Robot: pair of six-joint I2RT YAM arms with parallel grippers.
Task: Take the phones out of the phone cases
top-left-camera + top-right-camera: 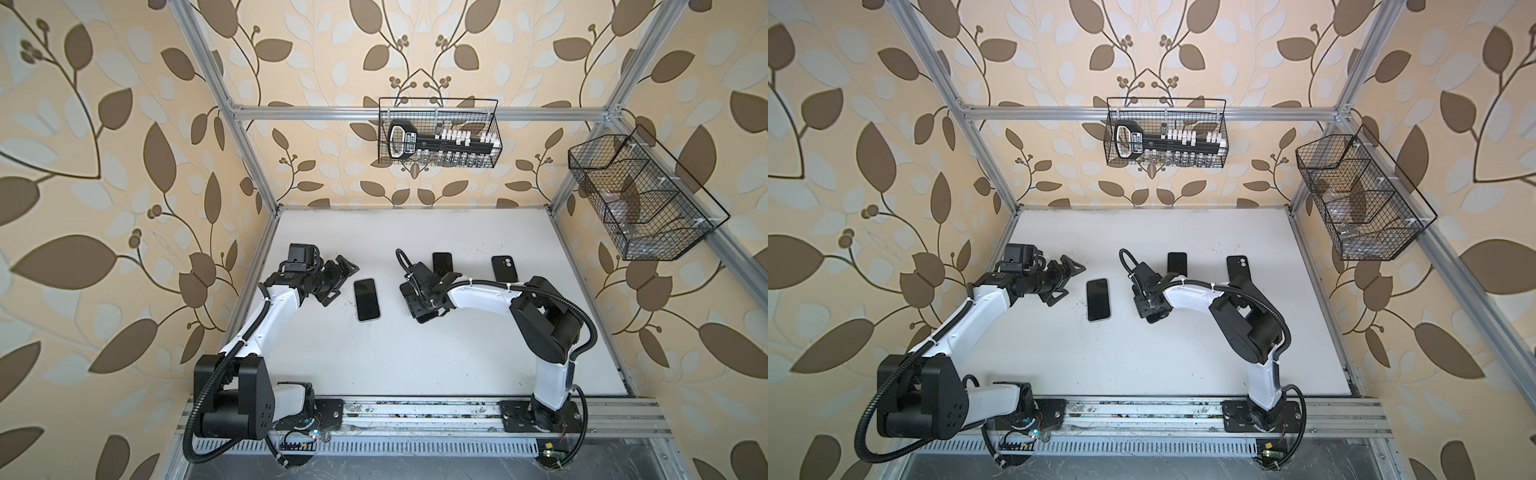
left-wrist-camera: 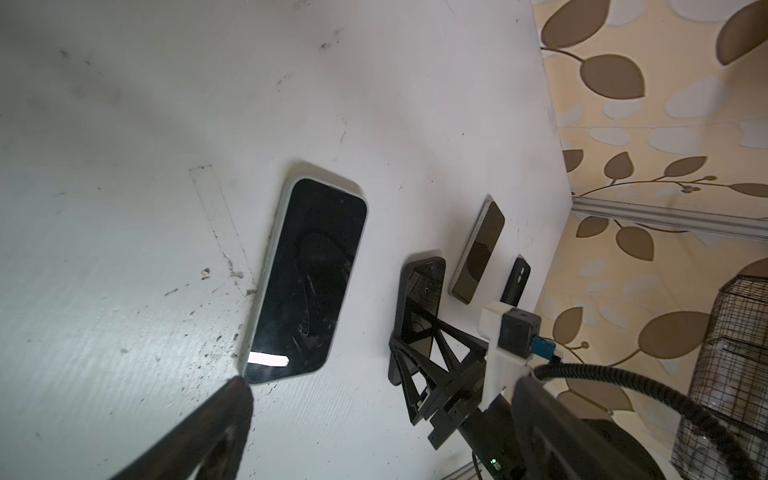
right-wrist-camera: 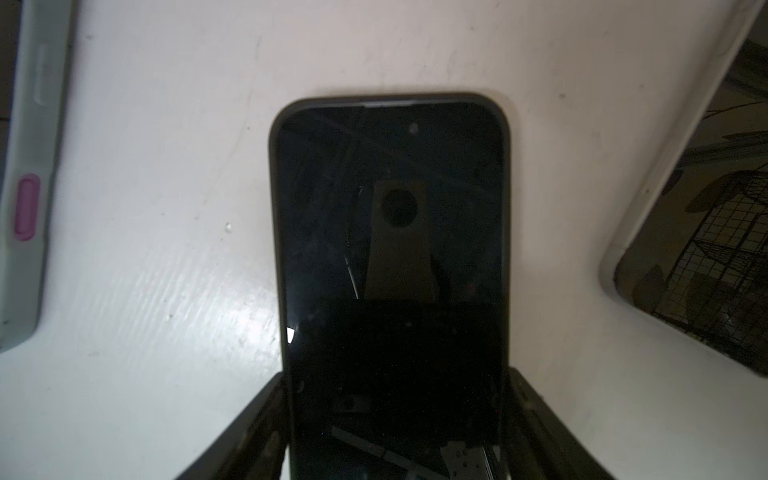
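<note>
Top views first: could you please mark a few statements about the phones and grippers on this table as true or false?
1. The left gripper grips the phone in the pale grey case. False: it stands open beside that phone, holding nothing.
2. The right gripper straddles the phone in the black case. True.
3. The black wire basket on the back rail is empty. False: things lie inside it.
4. A black phone back with a camera cut-out lies on the white table. True.
</note>
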